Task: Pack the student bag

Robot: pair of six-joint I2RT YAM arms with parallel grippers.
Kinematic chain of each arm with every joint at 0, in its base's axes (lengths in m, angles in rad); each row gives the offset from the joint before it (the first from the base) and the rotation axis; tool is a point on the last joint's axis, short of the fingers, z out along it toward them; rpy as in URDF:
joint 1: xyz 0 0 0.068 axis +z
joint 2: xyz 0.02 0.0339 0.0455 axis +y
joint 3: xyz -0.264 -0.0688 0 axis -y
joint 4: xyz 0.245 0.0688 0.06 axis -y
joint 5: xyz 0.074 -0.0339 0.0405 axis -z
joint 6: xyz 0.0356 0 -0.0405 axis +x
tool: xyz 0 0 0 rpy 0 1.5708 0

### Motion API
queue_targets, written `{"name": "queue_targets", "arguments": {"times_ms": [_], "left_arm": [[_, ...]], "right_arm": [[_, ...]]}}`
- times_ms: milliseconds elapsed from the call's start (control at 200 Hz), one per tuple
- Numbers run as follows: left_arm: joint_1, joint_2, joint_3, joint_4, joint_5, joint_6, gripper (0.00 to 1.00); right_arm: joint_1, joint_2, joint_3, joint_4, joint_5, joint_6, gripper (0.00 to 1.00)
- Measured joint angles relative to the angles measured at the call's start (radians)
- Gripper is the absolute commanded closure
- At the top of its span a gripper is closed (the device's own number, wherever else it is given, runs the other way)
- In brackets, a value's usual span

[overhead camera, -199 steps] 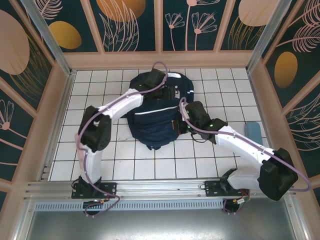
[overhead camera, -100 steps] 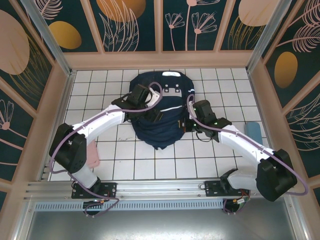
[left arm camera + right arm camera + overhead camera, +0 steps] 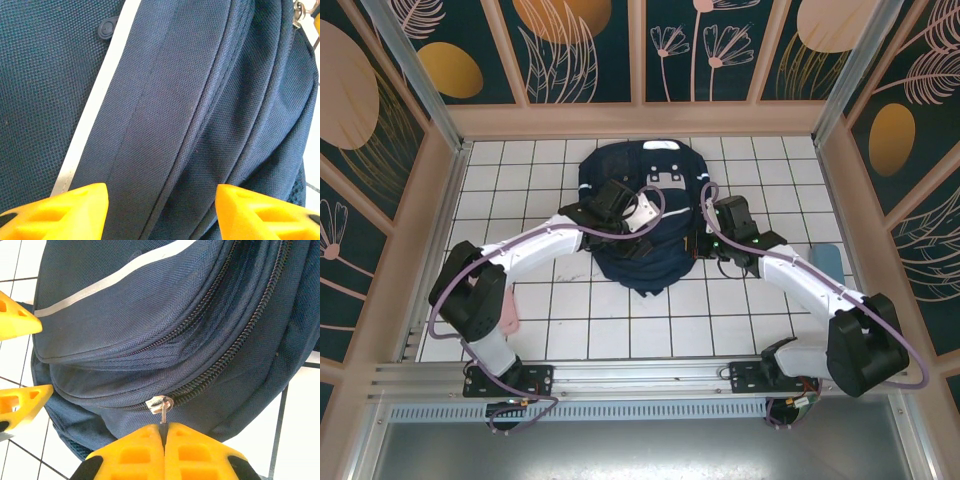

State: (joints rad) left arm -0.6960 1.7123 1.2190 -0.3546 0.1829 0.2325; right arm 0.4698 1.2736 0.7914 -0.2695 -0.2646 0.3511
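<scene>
Student bag (image 3: 150, 315), navy. Right gripper (image 3: 164, 432) at its 3 o'clock, jaws pinched zip pull (image 3: 162, 410), prob. to run zip; left gripper (image 3: 160, 200), jaws spread, sat over fabric, prob. steadying

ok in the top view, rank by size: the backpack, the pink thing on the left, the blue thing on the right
1. backpack, largest by far
2-3. pink thing and blue thing: similarly small, pink partly hidden by the left arm, so unranked
</scene>
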Motion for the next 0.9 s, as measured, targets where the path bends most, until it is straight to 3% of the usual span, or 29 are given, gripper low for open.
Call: {"name": "queue_targets", "arguments": {"times_ms": [95, 345, 581, 901], "left_arm": [[0.000, 0.025, 0.000, 0.018, -0.012, 0.014, 0.48], [-0.002, 0.085, 0.006, 0.031, -0.017, 0.029, 0.48], [-0.006, 0.094, 0.018, 0.059, -0.029, 0.047, 0.76], [-0.014, 0.112, 0.063, 0.061, -0.041, 0.020, 0.91]], "right_arm": [[-0.004, 0.002, 0.001, 0.000, -0.002, 0.000, 1.00], [-0.008, 0.005, 0.005, -0.003, -0.008, 0.000, 1.00], [-0.016, 0.006, 0.006, -0.003, -0.007, -0.005, 1.00], [0.015, 0.005, 0.005, -0.007, 0.040, -0.070, 1.00]]}}
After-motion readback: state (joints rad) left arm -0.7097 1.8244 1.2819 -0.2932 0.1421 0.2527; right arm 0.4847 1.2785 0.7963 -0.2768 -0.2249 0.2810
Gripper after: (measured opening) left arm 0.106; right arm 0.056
